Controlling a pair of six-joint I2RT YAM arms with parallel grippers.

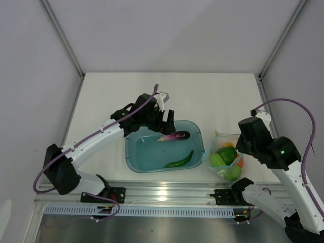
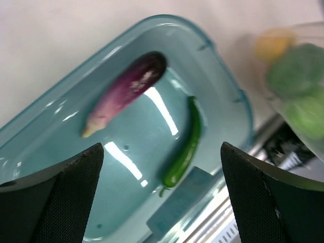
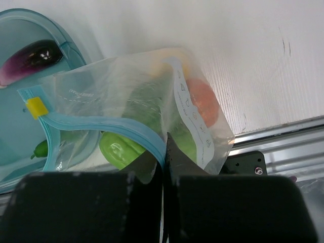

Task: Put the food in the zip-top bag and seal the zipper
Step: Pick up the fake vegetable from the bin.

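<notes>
Spread wide, the left claw [image 2: 162, 149] hangs over the 12 o'clock rim of the blue tub [image 1: 134, 154], its two dark fingers [image 2: 55, 202] far apart and holding nothing. Seen from its wrist, the tub floor lies open between them.

Two pieces of food lie in the tub. The eggplant [image 1: 174, 136] is on its side toward 1 o'clock, dark end pointing to 3 o'clock and pale stem end to 9 o'clock. The chili [image 1: 180, 160] lies toward 5 o'clock, near the front wall and apart from the eggplant.

The right claw [image 3: 164, 167] is pressed together on the bag [image 3: 101, 81], pinching the clear film right where the teal zipper strip [image 3: 111, 126] ends. The strip curves away toward 9 o'clock in the wrist view and carries a small yellow tab [image 3: 34, 107]; the mouth gapes toward the tub.

From above, the bag sits on the white table [image 1: 212, 96] at 3 o'clock of the tub, just beside its right wall. Inside it are a green pepper [image 1: 228, 153], a paler green piece [image 1: 217, 160], a round green fruit [image 1: 233, 173], a yellow fruit [image 1: 228, 145] and a tomato [image 3: 202, 104], packed against one another.
</notes>
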